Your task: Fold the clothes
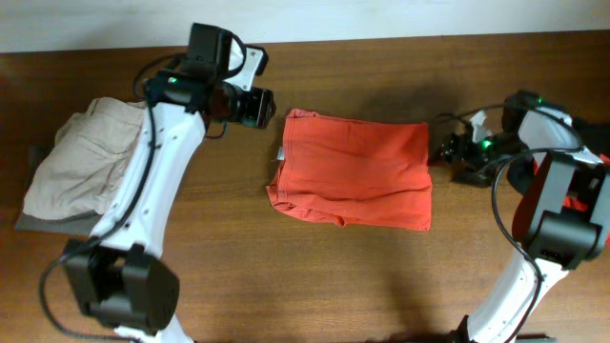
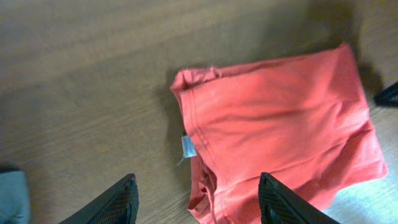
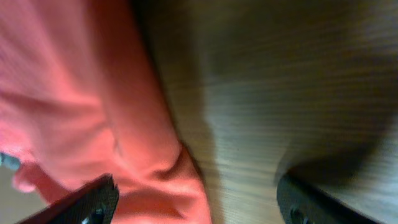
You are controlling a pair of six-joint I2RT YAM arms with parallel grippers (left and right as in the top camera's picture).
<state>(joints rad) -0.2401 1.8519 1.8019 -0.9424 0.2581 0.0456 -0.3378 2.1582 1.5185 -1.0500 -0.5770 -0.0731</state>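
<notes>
Folded orange-red fabric T-shirt (image 1: 353,171) is lying as a flat rectangle mid brown wooden surface (image 1: 381,286), left jaws and right jaws are hanging wide and empty just off its opposite short edges, probably because a grasp is starting.

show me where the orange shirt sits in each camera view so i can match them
Overhead: the orange shirt lies folded near the middle of the wooden table.
Left wrist: the shirt fills the right half of the picture.
Right wrist: the shirt covers the left side, blurred.
Shared landmark: bare brown wood beside the shirt's edge shows in all three views.
</notes>
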